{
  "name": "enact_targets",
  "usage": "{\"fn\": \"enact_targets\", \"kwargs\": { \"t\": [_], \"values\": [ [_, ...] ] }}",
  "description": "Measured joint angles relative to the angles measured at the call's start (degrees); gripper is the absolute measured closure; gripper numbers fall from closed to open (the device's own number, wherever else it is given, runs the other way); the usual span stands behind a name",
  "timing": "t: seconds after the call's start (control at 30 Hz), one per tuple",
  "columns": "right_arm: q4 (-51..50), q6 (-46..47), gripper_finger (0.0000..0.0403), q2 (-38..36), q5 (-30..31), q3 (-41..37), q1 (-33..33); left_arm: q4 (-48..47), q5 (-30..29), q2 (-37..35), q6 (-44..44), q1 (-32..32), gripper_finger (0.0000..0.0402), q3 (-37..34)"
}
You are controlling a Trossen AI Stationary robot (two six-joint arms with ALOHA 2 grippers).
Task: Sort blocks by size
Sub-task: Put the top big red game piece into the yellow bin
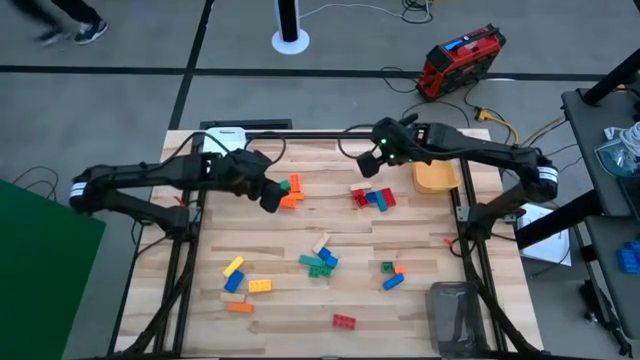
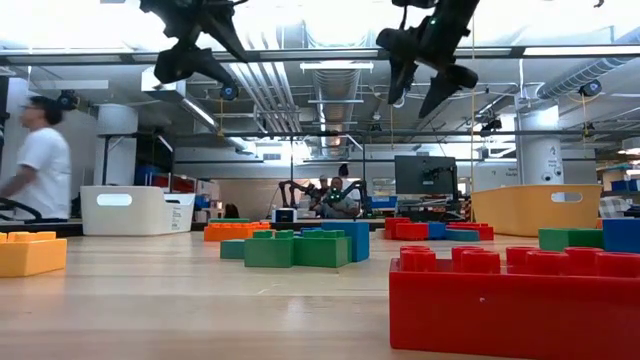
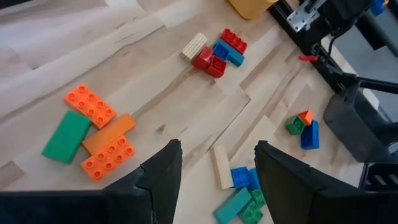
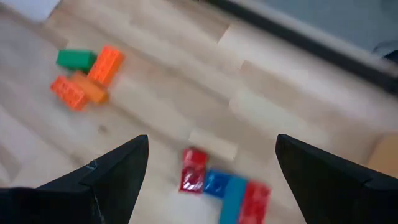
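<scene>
Blocks lie scattered on the wooden table (image 1: 300, 225). An orange and green group (image 1: 290, 191) lies at the far middle, and a red, blue and beige cluster (image 1: 373, 197) to its right. My left gripper (image 1: 270, 197) hovers open beside the orange group, high above the table (image 2: 195, 45); its wrist view shows the orange blocks (image 3: 99, 134) and a beige block (image 3: 221, 167) below. My right gripper (image 1: 366, 167) hangs open above the red and blue cluster (image 4: 221, 186), also well clear of the table (image 2: 425, 75).
A white bin (image 1: 225, 140) stands at the far left, an orange-yellow bin (image 1: 435, 178) at the far right and a grey bin (image 1: 455, 310) at the near right. More blocks lie near the front: yellow and blue (image 1: 240, 278), teal and green (image 1: 318, 262), red (image 1: 344, 321).
</scene>
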Motion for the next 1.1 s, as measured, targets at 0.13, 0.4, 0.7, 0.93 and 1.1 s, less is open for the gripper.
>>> {"fn": "enact_targets", "kwargs": {
  "t": [0.13,0.4,0.7,0.93,1.1],
  "values": [
    [-1.6,2.0,0.006,3.03,-7.24,0.18,-1.87,-3.18,-0.04,2.41,0.37,0.04,0.0221,3.51],
    [-15.41,2.46,0.0087,10.55,-9.7,3.26,-3.49,-20.23,-5.5,7.59,9.31,0.04,0.0221,17.6],
    [-24.9,0.57,0.0259,15.23,-9.83,2.13,-2.31,-28.86,-17.73,9.04,16.5,0.09,0.0221,28.02],
    [-18.61,0.58,0.0386,12.54,-7.87,-3.65,-0.33,-28.78,-17.75,4.0,16.75,0.09,0.0277,28.03],
    [-11.12,2.29,0.0394,11.06,-7.4,-8.67,0.09,-28.53,-17.75,1.51,17.78,0.04,0.0388,28.0]
  ]
}}
